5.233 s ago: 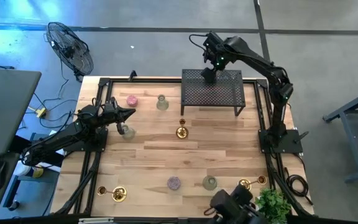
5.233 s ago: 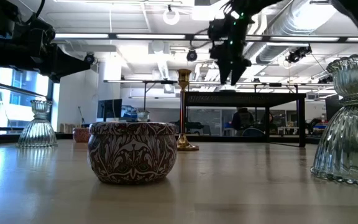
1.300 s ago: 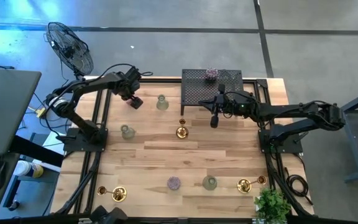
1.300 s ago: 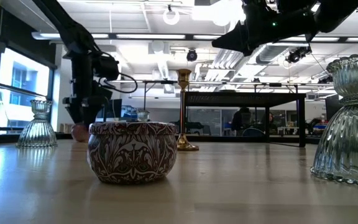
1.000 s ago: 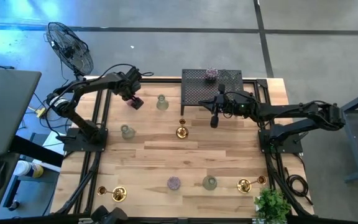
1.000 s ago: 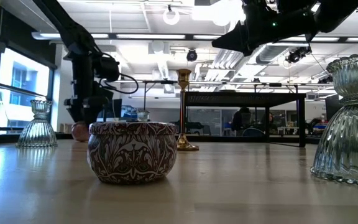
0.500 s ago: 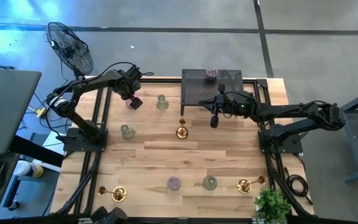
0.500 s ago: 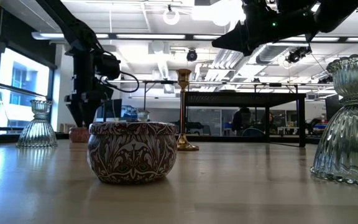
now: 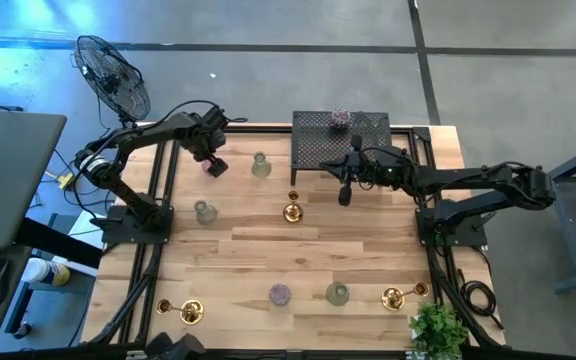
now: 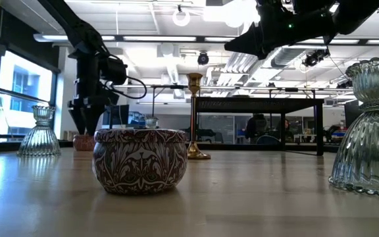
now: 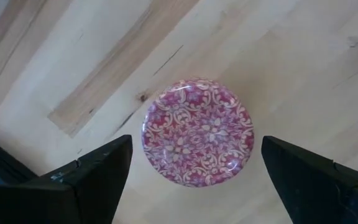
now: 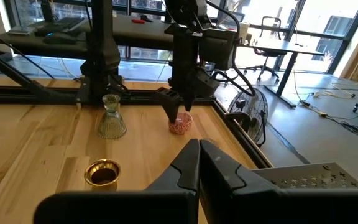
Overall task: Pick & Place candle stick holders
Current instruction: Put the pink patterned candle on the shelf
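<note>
L gripper [image 11: 191, 171] hangs straight over the pink cup [image 11: 197, 131], fingers spread wide, one each side of it, neither touching as far as I can tell. Cup sits upright on the table [image 9: 268, 250], round mouth up, so no long axis to line up with; a straight drop looks like all the next move needs. In the high view the pink cup [image 9: 208, 165] is well left of the black rack [image 9: 340, 142], near the table's far left corner. L arm is clearly the nearer one.

R gripper [image 9: 344, 193] sits just in front of the rack, fingers pressed together, holding nothing, waiting.

Around: pale glass holder [image 9: 260, 165] between cup and rack, closest neighbour but still apart from the cup. Brass holder [image 9: 292, 211] in front of the rack's left end. A purple cup [image 9: 339, 118] already on top of the rack. Nothing stands betw. L fingers and the cup. Another pale glass holder just in front of the pink cup. Rest of the holders lie far from the rack, along the near edge.
</note>
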`<state>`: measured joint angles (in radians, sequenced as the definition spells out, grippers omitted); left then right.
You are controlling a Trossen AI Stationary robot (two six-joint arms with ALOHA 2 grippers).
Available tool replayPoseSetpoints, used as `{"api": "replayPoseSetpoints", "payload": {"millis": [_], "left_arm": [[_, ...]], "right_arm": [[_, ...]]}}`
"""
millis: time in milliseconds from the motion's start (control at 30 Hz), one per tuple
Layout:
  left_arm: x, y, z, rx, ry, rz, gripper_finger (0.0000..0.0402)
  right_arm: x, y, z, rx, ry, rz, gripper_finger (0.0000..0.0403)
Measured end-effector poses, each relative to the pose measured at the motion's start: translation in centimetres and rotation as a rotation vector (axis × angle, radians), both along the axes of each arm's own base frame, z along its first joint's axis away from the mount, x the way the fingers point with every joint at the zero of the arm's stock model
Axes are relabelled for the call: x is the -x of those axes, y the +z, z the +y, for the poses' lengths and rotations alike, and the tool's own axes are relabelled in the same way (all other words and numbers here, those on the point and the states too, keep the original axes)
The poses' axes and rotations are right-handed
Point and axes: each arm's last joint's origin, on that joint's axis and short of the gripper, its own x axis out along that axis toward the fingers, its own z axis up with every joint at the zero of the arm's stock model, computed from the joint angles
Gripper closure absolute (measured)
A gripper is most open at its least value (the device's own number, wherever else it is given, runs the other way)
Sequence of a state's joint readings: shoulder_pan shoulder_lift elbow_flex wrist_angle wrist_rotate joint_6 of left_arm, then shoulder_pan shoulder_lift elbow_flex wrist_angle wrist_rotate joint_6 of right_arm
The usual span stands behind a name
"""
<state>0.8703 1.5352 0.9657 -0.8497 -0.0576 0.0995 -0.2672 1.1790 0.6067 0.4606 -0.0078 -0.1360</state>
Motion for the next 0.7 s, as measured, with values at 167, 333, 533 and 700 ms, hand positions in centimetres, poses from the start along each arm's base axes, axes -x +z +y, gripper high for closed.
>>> {"api": "replayPoseSetpoints", "payload": {"millis": [167,333,533,700], "left_arm": [[-0.3,-0.1,0.2,-0.005,-0.027,-0.028,0.0047],[-0.5,-0.7,0.5,-0.013,-0.027,-0.003,0.0047],[-0.6,-1.6,0.7,0.017,-0.027,0.026,0.0048],[-0.6,-1.7,0.7,0.02,-0.029,0.03,0.0049]], "right_arm": [[0.0,0.0,0.0,0.0,0.0,0.0,0.0401],[0.0,0.0,0.0,0.0,0.0,0.001,0.0402],[0.0,0.0,0.0,0.0,0.0,0.001,0.0402],[0.0,0.0,0.0,0.0,0.0,0.001,0.0401]]}}
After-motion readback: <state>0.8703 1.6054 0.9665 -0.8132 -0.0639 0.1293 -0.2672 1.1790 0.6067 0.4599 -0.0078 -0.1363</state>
